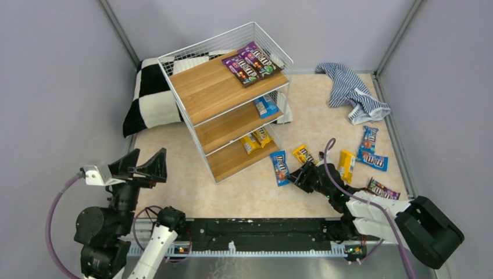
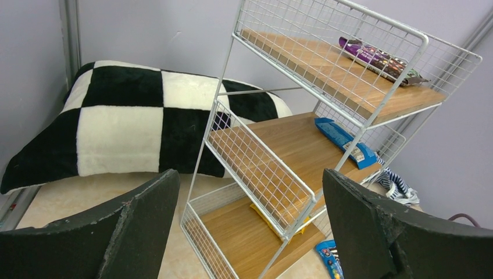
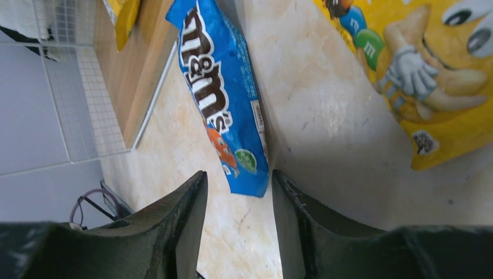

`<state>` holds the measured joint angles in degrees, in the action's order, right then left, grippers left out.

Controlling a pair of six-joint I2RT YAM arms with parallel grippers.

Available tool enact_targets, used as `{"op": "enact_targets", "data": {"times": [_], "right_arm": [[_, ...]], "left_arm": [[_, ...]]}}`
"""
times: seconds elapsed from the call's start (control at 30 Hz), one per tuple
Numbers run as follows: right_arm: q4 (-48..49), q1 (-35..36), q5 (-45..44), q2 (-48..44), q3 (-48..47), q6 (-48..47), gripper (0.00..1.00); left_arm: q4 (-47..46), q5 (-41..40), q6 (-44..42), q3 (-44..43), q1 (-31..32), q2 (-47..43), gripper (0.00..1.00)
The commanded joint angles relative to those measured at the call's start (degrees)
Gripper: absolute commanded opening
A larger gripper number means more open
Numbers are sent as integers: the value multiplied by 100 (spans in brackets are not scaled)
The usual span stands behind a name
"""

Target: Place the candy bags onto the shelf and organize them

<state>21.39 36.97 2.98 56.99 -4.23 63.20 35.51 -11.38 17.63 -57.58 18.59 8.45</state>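
Shelf point(image 1: 244, 35) frame: thin white-coated wire, smooth. Boards point(image 1: 209, 87): light wood, visible grain, satin.
Blue bag point(image 3: 224, 99), centre of right wrist view: glossy plastic film, slightly wrinkled. Yellow bag point(image 3: 430, 87), upper right: same gloss. Purple bags point(image 1: 251, 63): shiny film.
Cushion point(image 2: 122, 122): plush, fuzzy cloth.
Striped cloth point(image 1: 352, 93), upper right: thin fabric, crumpled.
Floor point(image 3: 325, 104): smooth, marbled, matt.
Right fingers point(image 3: 180, 232), left fingers point(image 2: 145, 221): black, matt, grainy edges.

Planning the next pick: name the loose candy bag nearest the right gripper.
The blue bag lying beside the shelf: its end sits just in front of the fingertips of the right gripper. The yellow bag lies off to one side.
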Motion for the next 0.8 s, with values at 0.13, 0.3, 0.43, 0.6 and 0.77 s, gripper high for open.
{"op": "enact_targets", "data": {"times": [0.13,0.3,0.43,0.6,0.77], "right_arm": [[2453,-35,-569,1137,554,-212,38],[3248,-33,-485,1889,473,-491,13],[2744,-34,-187,1357,446,-539,3],[-922,-32,121,-1052,-297,-1215,0],[-4367,-42,430,-2747,-1674,-2245,0]], "left_arm": [[-99,32,16,129,22,43,98],[-259,4,-5,193,22,112,98],[-301,63,8,176,15,214,98],[-297,0,24,223,21,211,98],[-512,-96,-115,384,22,233,98]]}}
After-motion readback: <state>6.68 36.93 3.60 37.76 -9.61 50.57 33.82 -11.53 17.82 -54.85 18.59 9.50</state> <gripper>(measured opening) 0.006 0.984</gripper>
